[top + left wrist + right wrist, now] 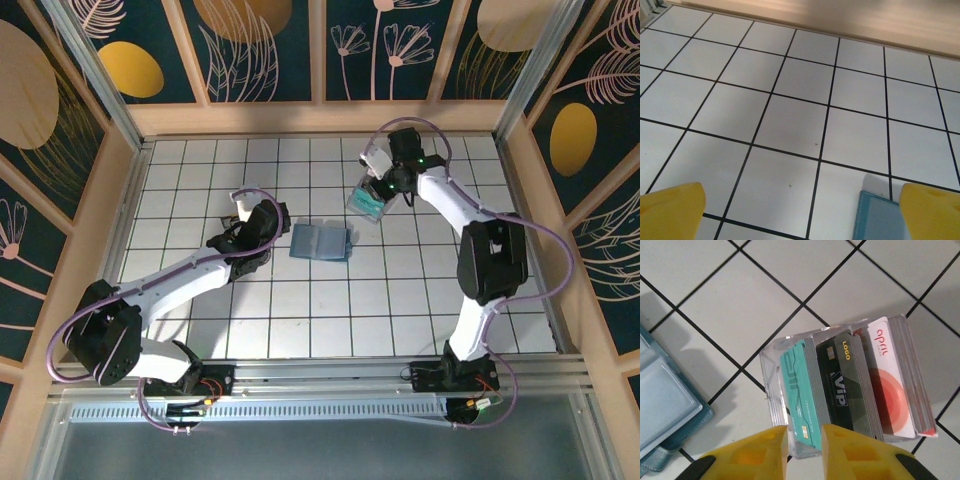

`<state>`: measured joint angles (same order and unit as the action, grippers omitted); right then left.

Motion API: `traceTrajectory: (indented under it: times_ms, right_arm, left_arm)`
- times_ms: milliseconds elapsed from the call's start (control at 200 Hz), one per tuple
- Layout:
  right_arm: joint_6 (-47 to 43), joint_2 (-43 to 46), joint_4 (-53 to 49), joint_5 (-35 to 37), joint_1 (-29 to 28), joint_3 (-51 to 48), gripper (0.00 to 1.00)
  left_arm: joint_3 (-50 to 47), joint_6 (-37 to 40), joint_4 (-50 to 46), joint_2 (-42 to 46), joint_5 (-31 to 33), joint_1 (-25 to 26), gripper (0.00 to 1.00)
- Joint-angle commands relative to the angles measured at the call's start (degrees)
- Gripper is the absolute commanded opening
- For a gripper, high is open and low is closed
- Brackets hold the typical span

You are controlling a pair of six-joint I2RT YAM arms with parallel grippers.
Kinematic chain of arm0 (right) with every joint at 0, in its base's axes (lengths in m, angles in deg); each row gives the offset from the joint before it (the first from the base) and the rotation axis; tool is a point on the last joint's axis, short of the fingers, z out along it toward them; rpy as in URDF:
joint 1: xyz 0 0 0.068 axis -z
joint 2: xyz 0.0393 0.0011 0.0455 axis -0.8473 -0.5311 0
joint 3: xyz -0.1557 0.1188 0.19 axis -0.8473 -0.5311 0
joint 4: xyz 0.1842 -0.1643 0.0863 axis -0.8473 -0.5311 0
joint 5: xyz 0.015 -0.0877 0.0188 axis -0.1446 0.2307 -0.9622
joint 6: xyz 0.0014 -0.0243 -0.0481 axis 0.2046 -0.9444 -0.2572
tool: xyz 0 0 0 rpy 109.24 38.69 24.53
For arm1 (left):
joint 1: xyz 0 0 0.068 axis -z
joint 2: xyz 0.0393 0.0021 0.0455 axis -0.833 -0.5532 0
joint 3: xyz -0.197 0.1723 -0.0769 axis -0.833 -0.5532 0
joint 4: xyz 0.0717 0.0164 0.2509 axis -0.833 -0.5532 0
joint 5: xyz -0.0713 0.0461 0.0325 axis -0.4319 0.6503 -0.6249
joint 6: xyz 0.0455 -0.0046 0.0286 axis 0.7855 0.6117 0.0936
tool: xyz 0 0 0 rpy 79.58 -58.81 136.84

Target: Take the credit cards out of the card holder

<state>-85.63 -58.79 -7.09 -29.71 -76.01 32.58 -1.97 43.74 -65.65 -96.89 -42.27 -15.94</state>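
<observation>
While it waited at the left of the tabletop point(300, 330), the left tool point(801, 192) stood fully spread and empty. It hung high beside the left edge of the card holder point(322, 242), probably so that it could pin the soft panels if they shifted. At the centre, the card holder lay opened flat with its clear pockets facing up. This pose left each slot reachable from above, and the pockets seen from the right wrist appeared empty. To its right, just apart from it, sat a clear tray point(771, 365) within easy reach of the right arm. In it the credit cards point(845, 395) stood on edge, packed side by side, which kept them sorted. The right tool point(804, 440) hovered over the tray's near end, its fingers only narrowly parted on either side of the teal card point(800, 390). They were not pinching that card. The credit cards were still in the tray.
</observation>
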Motion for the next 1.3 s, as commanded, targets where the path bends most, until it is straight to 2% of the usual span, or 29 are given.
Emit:
traceTrajectory:
  times_ms: [0, 130, 270, 485, 616, 726, 806, 821, 871, 886, 1006, 1151, 1296]
  right_arm:
    - [3.3, 5.0, 4.8, 0.9, 0.2, -3.3, 0.26]
    - [7.1, 9.8, 9.0, 3.2, 0.2, -8.0, 0.26]
    - [11.3, 16.7, 15.6, 7.2, 0.2, -15.0, 0.32]
    - [20.4, 28.9, 25.5, 19.3, 0.8, -26.3, 0.42]
    - [26.9, 36.2, 31.1, 24.1, 3.0, -34.0, 0.48]
    - [31.8, 40.9, 34.2, 24.0, 6.5, -40.0, 0.55]
    - [34.1, 42.7, 35.9, 24.2, 8.5, -43.7, 0.68]
    - [34.5, 43.0, 36.1, 24.4, 8.7, -44.3, 0.72]
    - [35.6, 43.5, 36.8, 25.5, 9.5, -45.8, 0.96]
    - [35.8, 43.6, 37.0, 25.8, 9.7, -46.3, 0.99]
    - [37.2, 43.2, 39.2, 27.3, 11.0, -49.5, 0.99]
    - [37.9, 42.6, 44.0, 30.0, 12.5, -53.2, 0.99]
    - [38.4, 42.0, 49.0, 27.9, 15.1, -56.3, 0.99]
  left_arm:
    - [0.4, 0.8, -0.9, 1.7, 3.2, -0.4, 0.99]
    - [-0.8, 0.9, -0.5, 2.8, 3.7, -1.4, 0.99]
    - [-2.9, 0.7, 0.0, 4.9, 2.4, -4.2, 0.99]
    - [-8.2, 1.3, 3.0, 9.1, 1.5, -10.3, 0.99]
    - [-12.6, 2.7, 7.3, 11.5, 1.5, -14.3, 0.99]
    - [-16.3, 5.6, 12.7, 12.8, 1.7, -17.5, 0.99]
    - [-18.4, 8.3, 16.7, 13.1, 1.7, -19.2, 0.99]
    - [-18.8, 8.9, 17.4, 13.1, 1.9, -19.3, 0.99]
    - [-20.0, 11.0, 19.8, 13.1, 2.4, -20.2, 0.99]
    - [-20.2, 11.6, 20.7, 13.0, 2.5, -20.4, 0.99]
    - [-23.9, 16.9, 28.5, 12.8, 2.8, -22.4, 0.99]
    - [-28.1, 22.2, 38.7, 13.4, -0.3, -25.3, 0.99]
    - [-31.4, 27.1, 48.4, 13.5, -3.7, -27.4, 0.99]
